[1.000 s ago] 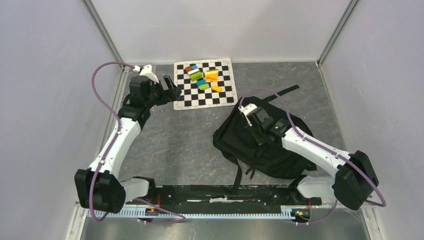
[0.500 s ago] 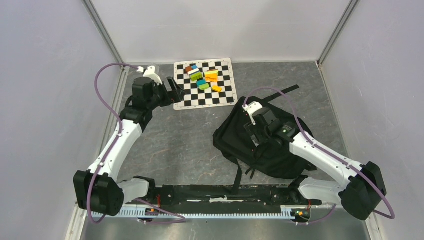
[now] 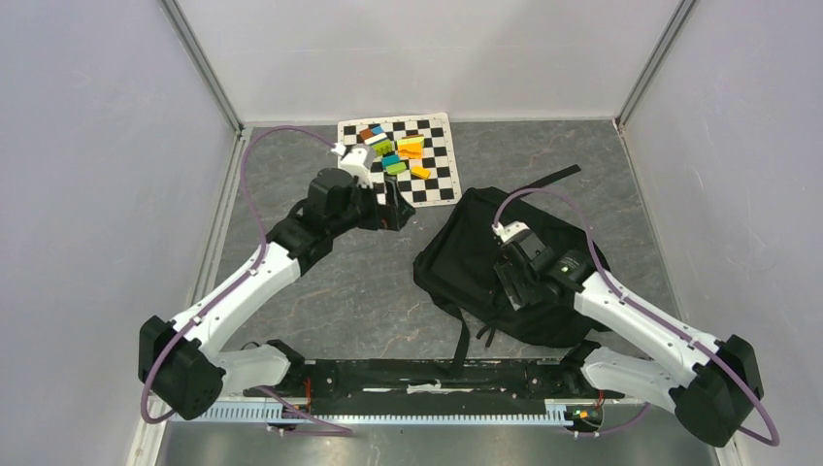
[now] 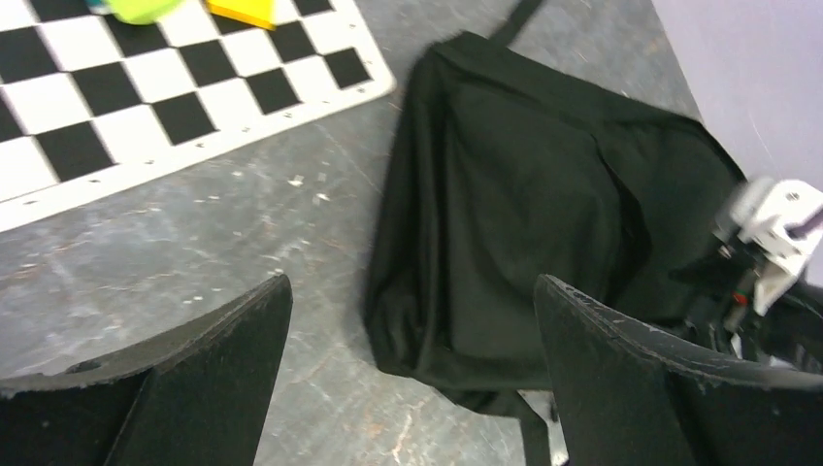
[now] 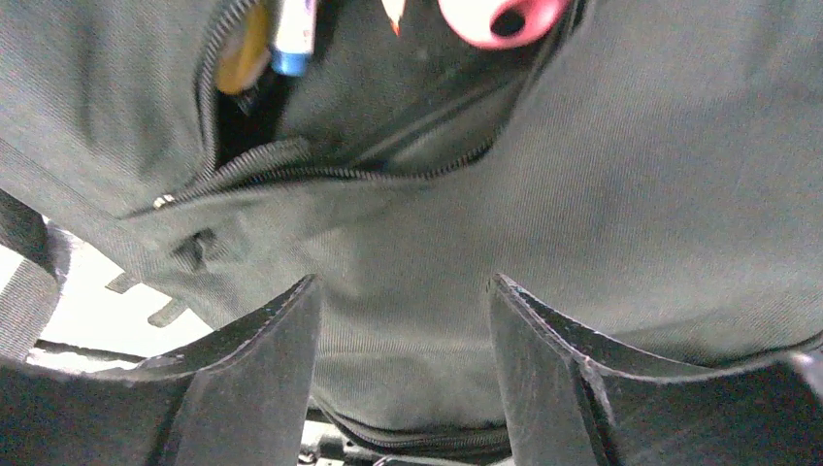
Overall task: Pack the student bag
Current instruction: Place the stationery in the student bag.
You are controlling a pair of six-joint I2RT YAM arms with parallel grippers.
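Grey, stone-patterned tabletop [image 3: 320, 282] runs between pale walls. On it are one black student bag [image 3: 466, 262], one black-and-white checkered mat [image 3: 432, 175] and, on the mat, a heap of small coloured blocks [image 3: 398, 150] too bunched to count. Two arms reach in from the bottom edge of the top view.

The bag lies flat, right of centre, with one strap [image 3: 545, 179] trailing to the upper right. The left gripper [image 3: 393, 208] hovers at the mat's lower edge, up and left of the bag and apart from it. Its jaws are spread wide and empty, and the bag fills the right half of its wrist view. The right gripper [image 3: 512, 282] sits over the bag's lower middle, jaws parted with nothing between them. In its wrist view the fabric lies just ahead, with an unzipped pocket [image 5: 340, 175] at the upper left showing one pink round item [image 5: 500, 15] and one blue-tipped stick [image 5: 291, 39].
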